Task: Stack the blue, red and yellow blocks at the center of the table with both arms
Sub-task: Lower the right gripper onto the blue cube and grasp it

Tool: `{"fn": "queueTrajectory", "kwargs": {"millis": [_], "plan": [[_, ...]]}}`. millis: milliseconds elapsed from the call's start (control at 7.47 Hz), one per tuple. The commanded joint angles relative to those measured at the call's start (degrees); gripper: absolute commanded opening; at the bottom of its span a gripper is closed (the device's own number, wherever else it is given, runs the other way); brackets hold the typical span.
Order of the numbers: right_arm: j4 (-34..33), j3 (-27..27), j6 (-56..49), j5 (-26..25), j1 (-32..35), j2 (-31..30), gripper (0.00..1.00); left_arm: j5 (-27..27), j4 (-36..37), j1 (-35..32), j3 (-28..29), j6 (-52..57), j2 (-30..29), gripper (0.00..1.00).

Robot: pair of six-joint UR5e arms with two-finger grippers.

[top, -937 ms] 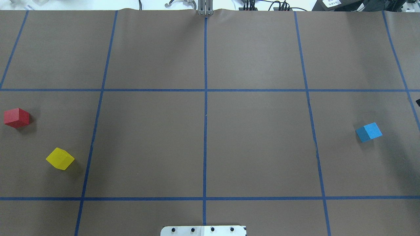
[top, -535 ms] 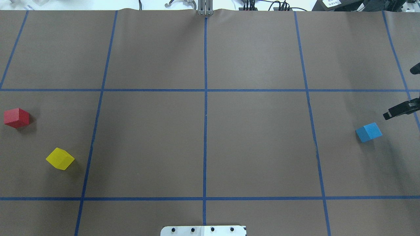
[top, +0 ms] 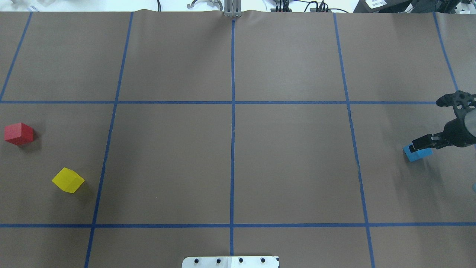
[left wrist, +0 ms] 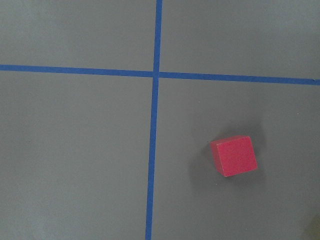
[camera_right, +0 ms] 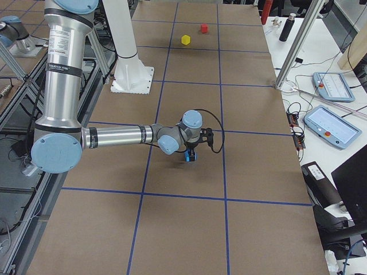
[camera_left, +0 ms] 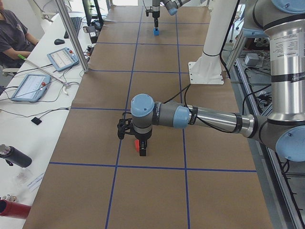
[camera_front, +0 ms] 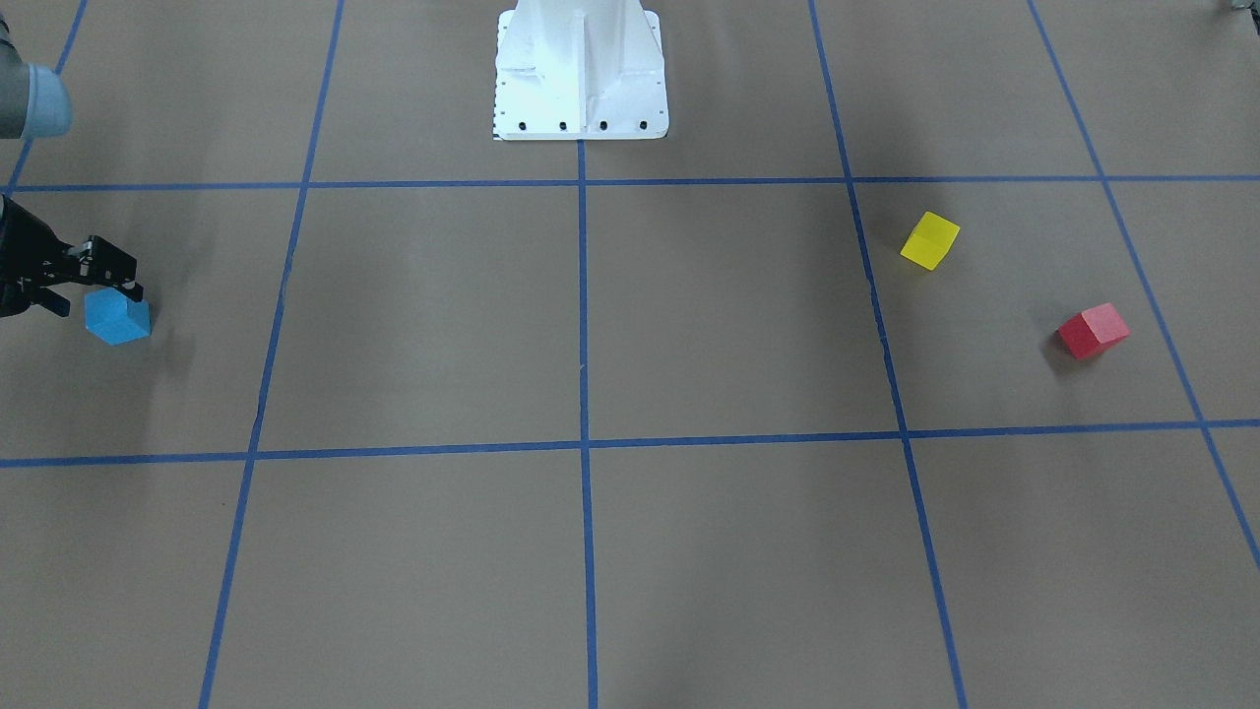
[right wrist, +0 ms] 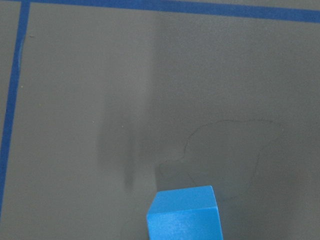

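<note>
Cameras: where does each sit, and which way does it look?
Front-facing: across the table, facing the pedestal; right tool shows.
Overhead: behind robot, looking down; right tool over blue block.
Exterior left: table's end; left arm near.
Exterior right: opposite end; right arm near.
Left wrist: down onto red block; no body.
Right wrist: down onto blue block; no body.
Shared: front-facing and overhead show right tool.

The desk wears a matt brown paper-like sheet, faintly creased, crossed by smooth blue tape. The blue block, red block and yellow block all look dull, chalky matt. The right arm gleams, brushed metal tube, and the pedestal is glossy white painted metal
</note>
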Motion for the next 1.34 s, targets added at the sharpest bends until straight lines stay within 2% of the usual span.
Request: {"fn": "queueTrajectory", "kwargs": {"millis": [0,401,535,669,803,937,1070,1204], "plan": [[0.07,-0.22,-0.05,-1.19,-0.63,-0.37,0.93,0.0,0.0,0.0,-0.07,-0.07,0.04,1.0],[-0.02,-1.97,-6.34,-1.28,-2.74,0.41,0.83,0.0,0.0,0.0,-0.34,-0.07,0.04,1.0],[-0.02,-2.07,-7.33,-1.28,-2.74,0.42,0.71,0.0,0.0,0.0,-0.34,-0.07,0.04,1.0],[-0.02,-2.07,-7.52,-1.28,-2.74,0.42,0.2,0.0,0.0,0.0,-0.34,-0.07,0.04,1.0],[-0.11,-2.16,-7.96,-1.28,-2.74,0.76,0.0,0.0,0.0,0.0,-0.25,-0.07,0.04,1.0],[-0.19,-2.07,-7.96,-1.2,-2.48,0.94,0.0,0.0,0.0,0.0,-0.34,-0.07,0.04,1.0],[-0.98,-1.98,-7.7,-0.85,-1.43,3.81,0.0,0.0,0.0,0.0,-0.34,-0.07,0.04,1.0],[-5.86,-1.2,-7.17,-0.84,-1.07,8.19,0.0,-0.09,0.0,0.0,-1.38,-0.07,0.04,1.0]]}}
